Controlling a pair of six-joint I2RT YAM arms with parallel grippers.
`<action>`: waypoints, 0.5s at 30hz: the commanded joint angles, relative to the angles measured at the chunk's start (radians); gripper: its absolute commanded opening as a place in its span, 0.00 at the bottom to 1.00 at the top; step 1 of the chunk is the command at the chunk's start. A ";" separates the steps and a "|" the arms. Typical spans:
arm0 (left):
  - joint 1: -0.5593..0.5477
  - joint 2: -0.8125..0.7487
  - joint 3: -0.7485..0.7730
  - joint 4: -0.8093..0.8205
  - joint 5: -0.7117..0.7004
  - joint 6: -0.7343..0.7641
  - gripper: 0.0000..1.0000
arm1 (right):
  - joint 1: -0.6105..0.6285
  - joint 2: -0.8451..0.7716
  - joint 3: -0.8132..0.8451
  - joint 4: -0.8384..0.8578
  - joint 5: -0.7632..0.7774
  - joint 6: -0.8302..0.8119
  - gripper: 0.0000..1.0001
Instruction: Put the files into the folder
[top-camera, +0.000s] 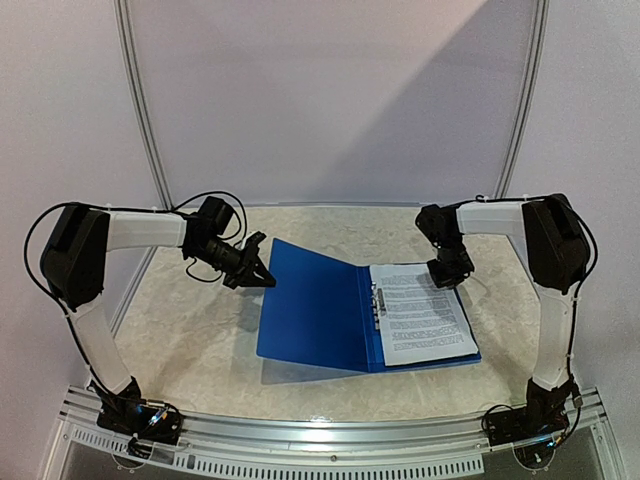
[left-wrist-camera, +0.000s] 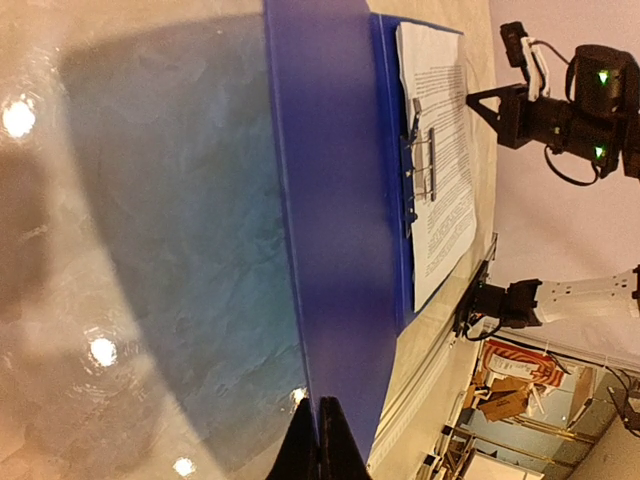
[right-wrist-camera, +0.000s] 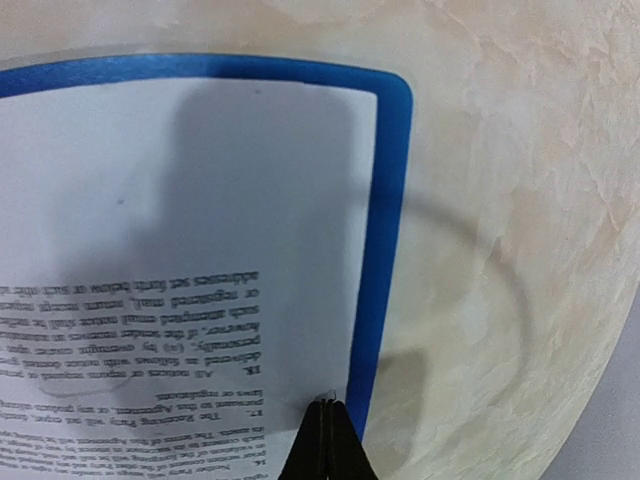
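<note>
1. Only one sheet of the files (top-camera: 425, 312) shows; print too small to read.
2. The folder (top-camera: 330, 325) lies open mid-surface (top-camera: 200, 340), spine (top-camera: 376, 305) running near-to-far.
3. My left gripper (left-wrist-camera: 320, 415) pinches its cover (top-camera: 300, 300); my right gripper (right-wrist-camera: 326, 415) is clenched empty at the files' edge.

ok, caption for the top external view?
Open blue folder, cover edge pinched by left gripper; right gripper over the files lying inside.

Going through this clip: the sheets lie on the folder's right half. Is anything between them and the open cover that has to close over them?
Yes. The right pincer, fingertips shut, sits at the far right edge of the sheets, where the folder cover would likely come down. Nothing else visible lies on them but the folder's metal clip. The left pincer grips the cover's edge.
</note>
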 joint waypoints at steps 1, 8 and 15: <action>0.007 0.016 0.018 0.003 -0.005 -0.003 0.00 | 0.023 0.020 0.039 -0.030 0.012 0.026 0.00; 0.008 0.016 0.018 0.004 -0.004 -0.004 0.00 | 0.028 0.018 0.045 -0.069 0.066 0.036 0.00; 0.005 0.019 0.018 0.005 -0.003 -0.005 0.00 | 0.053 -0.103 0.066 -0.027 -0.029 0.011 0.00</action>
